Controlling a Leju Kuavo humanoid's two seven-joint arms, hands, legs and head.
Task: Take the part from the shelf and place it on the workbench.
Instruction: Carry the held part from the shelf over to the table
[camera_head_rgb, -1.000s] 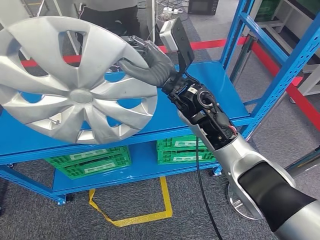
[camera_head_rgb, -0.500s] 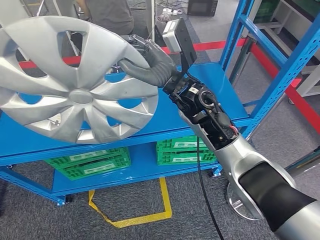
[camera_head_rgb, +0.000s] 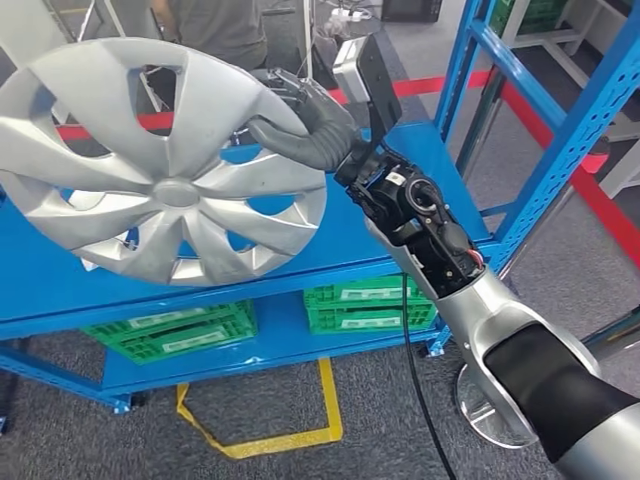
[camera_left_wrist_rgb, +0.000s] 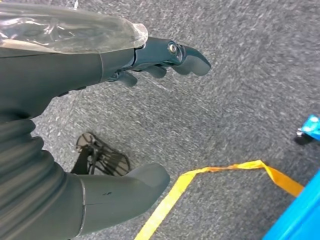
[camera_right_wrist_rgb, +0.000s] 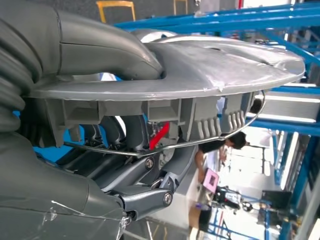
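My right hand (camera_head_rgb: 313, 125) grips hubcap (camera_head_rgb: 162, 165) by its right rim above shelf (camera_head_rgb: 392, 215); left hand (camera_left_wrist_rgb: 113, 125) hangs wide over floor (camera_left_wrist_rgb: 245, 100).

Right arm: silver, reaching up and forward from the lower right of the head view, a dark band near the elbow, wiring bare along the forearm.
Right wrist: a grey ribbed cover bends leftward to the hand.
Right hand (camera_head_rgb: 306, 120): clamped on the rim of the hubcap (camera_head_rgb: 162, 170), which is held aloft; thumb (camera_right_wrist_rgb: 109, 50) lies across the face, dark fingers (camera_right_wrist_rgb: 124, 165) curl beneath the edge.
Left hand (camera_left_wrist_rgb: 113, 115): holds nothing; thumb and dark fingers (camera_left_wrist_rgb: 181, 52) stretched out and well apart, above grey carpet.
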